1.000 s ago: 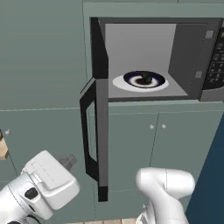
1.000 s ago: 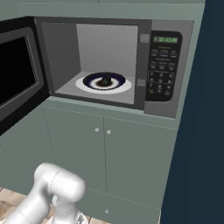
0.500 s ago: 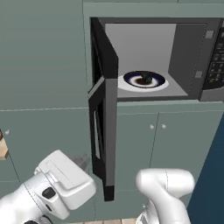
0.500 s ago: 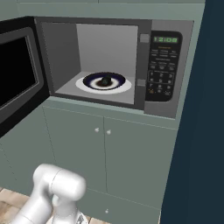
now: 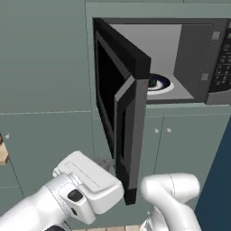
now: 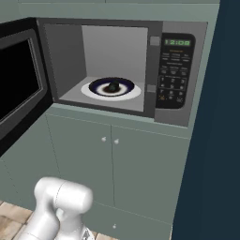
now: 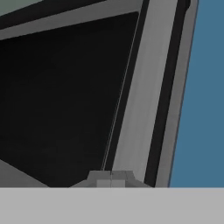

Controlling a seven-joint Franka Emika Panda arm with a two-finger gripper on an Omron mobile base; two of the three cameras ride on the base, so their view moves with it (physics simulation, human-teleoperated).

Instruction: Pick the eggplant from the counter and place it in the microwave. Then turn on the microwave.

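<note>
The gripper (image 7: 111,178), fingers pressed together and holding nothing, sits against the outer face of the microwave (image 6: 176,75) door (image 5: 128,131), apparently to push it closed. The eggplant (image 6: 113,87) lies on the plate (image 6: 96,89) inside the cavity, so shutting and starting remain

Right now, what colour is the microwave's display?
Green digits on black, clearest in the right base view.

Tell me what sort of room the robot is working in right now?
Most likely a kitchen: a built-in microwave with keypad and green display sits among grey-green cabinet fronts, its door partly open, and the eggplant rests on a plate inside.
</note>
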